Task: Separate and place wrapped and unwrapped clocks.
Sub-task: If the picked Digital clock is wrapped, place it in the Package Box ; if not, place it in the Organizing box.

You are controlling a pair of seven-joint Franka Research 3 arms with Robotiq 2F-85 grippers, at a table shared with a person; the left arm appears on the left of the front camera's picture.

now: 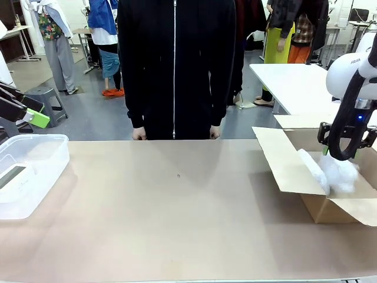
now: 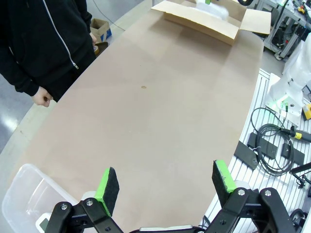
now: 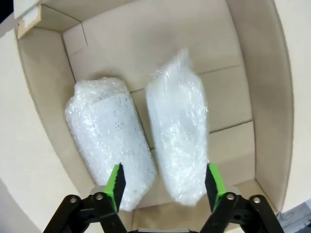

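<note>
Since both bubble-wrapped bundles (image 3: 109,150) (image 3: 180,141) already lie side by side in the cardboard box (image 3: 43,121), the smart move for the right gripper (image 3: 165,183) is probably lifting straight up so nothing snags. Its jaws are spread, gripping nothing, right above them. Bundles look whitish, crinkly, oblong; one shows a pale body through the wrap. Left gripper (image 2: 165,187) hangs wide open and empty near the clear plastic tub (image 1: 35,147), where the bare clock (image 1: 10,175) seems to sit.

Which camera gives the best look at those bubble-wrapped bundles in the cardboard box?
The right wrist view: it looks straight down on both bubble-wrapped bundles, lying side by side. The front view shows a whitish heap behind a flap; the left wrist view, a distant white glimpse.
</note>
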